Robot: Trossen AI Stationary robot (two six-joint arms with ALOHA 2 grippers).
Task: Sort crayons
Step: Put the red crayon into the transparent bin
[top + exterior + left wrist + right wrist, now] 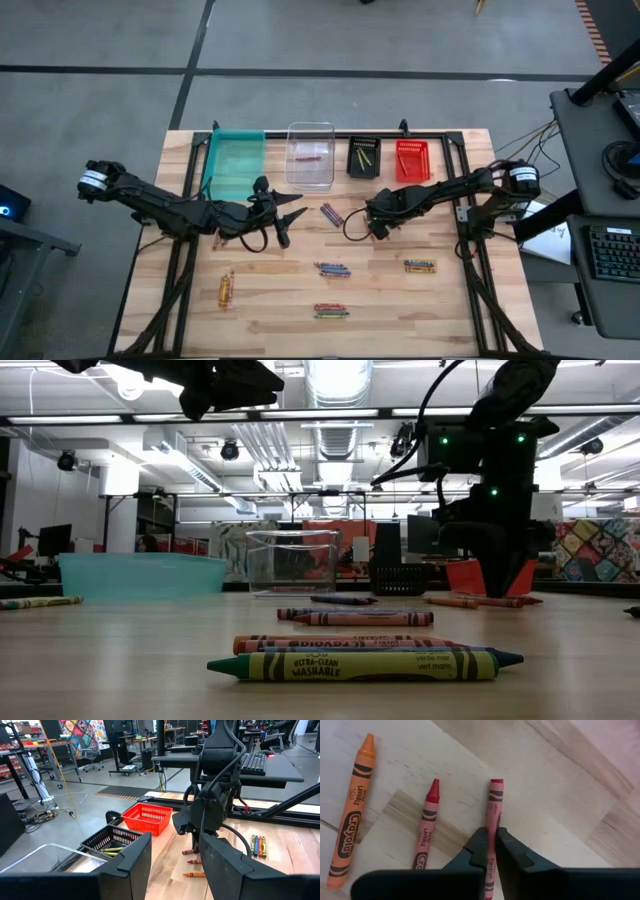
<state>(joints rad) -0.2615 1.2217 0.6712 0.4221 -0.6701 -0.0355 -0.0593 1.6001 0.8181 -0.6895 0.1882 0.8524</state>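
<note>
— Looking at the right pincer (491, 851) first: is it gripping anything?

— No. In the right wrist view its two fingers are nearly shut above a pink-red crayon (494, 810), which lies flat on the tabletop (270, 300) and sticks out past the fingertips. Beside it lie a shorter red crayon (426, 825) and an orange crayon (351, 812), both apart from the pincer.

— And where does that sit on the tabletop overall?

— From above, the right pincer (376, 224) is down near the middle, in front of the black bin (363, 157) and the red bin (412, 160). Along the far edge also stand a teal bin (235, 160) and a clear bin (310, 155) with something reddish inside.

— What about the left arm?

— The left pincer (290, 213) hangs above the wood in front of the teal and clear bins, fingers partly open, holding nothing. Its wrist view looks between its two dark fingers (227, 870) straight at the right arm, which blocks part of the wood beyond.

— Other crayons around?

— Several small groups: a pair just left of the right pincer (331, 213), a cluster (333, 269) in the middle, another (419, 266) to the right, one (331, 311) near the front edge, and yellow-orange ones (226, 288) at front left. Yellow sticks (111, 850) lie in the black bin — seen from the left wrist.

— Anything in the way?

— A cable loops beside the right pincer.
</note>
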